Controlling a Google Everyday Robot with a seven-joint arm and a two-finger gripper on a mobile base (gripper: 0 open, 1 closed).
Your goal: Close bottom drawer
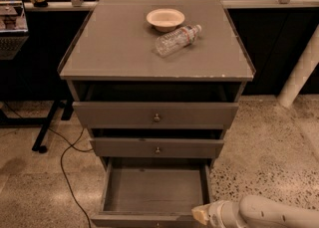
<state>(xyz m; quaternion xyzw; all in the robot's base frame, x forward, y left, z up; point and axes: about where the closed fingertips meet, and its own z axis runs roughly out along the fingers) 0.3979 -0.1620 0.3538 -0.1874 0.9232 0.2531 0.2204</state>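
The grey-brown cabinet [154, 53] has three drawers. The bottom drawer [153, 189] is pulled far out, and its plain grey inside is empty. Its front panel runs along the lower edge of the view, and its knob just shows there. The top drawer [155, 115] and the middle drawer [156, 148] each stand a little way out, with small round knobs. My gripper [200, 215], at the end of a white arm, is at the front right corner of the bottom drawer, by its front panel.
A white bowl [165, 19] and a clear plastic bottle [177, 39] lying on its side rest on the cabinet top. A black cable [67, 172] trails over the speckled floor at the left. A white post [303, 70] leans at the right.
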